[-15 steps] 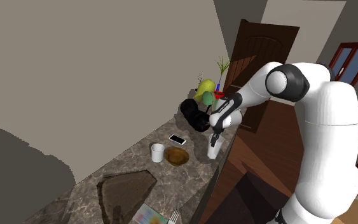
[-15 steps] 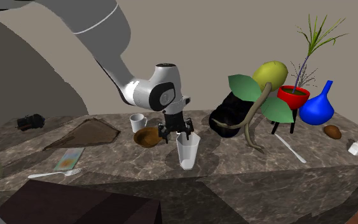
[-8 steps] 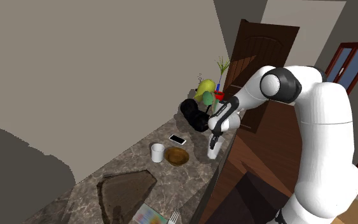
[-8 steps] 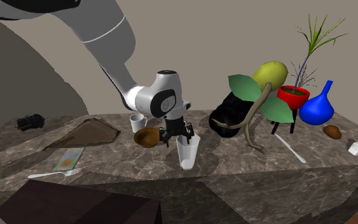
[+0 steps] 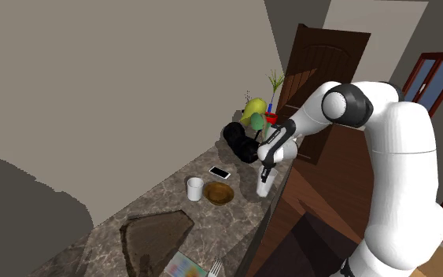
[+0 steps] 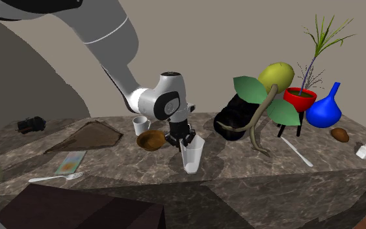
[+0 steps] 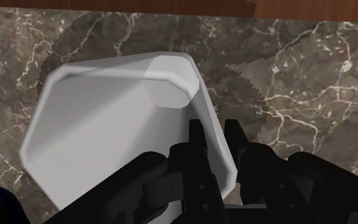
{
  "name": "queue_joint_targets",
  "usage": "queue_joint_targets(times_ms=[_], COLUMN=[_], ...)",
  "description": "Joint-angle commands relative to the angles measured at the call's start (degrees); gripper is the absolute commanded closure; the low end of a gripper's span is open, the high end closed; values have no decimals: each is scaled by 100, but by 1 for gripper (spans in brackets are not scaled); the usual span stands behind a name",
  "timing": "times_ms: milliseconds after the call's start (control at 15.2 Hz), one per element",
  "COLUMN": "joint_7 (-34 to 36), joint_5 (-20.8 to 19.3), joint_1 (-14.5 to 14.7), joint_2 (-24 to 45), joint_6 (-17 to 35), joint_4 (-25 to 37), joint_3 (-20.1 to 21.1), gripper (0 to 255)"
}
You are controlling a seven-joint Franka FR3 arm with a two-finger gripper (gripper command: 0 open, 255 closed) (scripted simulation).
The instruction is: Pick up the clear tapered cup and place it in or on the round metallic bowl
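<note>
Now pinched shut on one wall of the whitish tapered cup, the all-black gripper, open moments earlier, looks ready to lift toward the round brown bowl.

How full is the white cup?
Empty. Looking straight into the cup from the wrist view, its bare white walls and bottom are plain to see.

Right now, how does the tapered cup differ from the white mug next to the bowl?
The tapered cup is taller and narrows downward; the white mug is shorter and straight-sided. The gripper clasps the cup's rim, while the mug stands free. The cup is near the edge of the counter; the mug is farther back, beside the bowl. Both look white and open upward.
</note>
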Motion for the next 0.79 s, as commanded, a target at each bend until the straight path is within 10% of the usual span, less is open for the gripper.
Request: queue_joint_targets(times_ms=[0,726], joint_7=[0,46], joint_5=[0,-105], joint_1=[0,80], joint_2=[1,-424], joint_6=[0,-358], joint_4=[-1,-65], joint_3=[0,-100], gripper=[255,255])
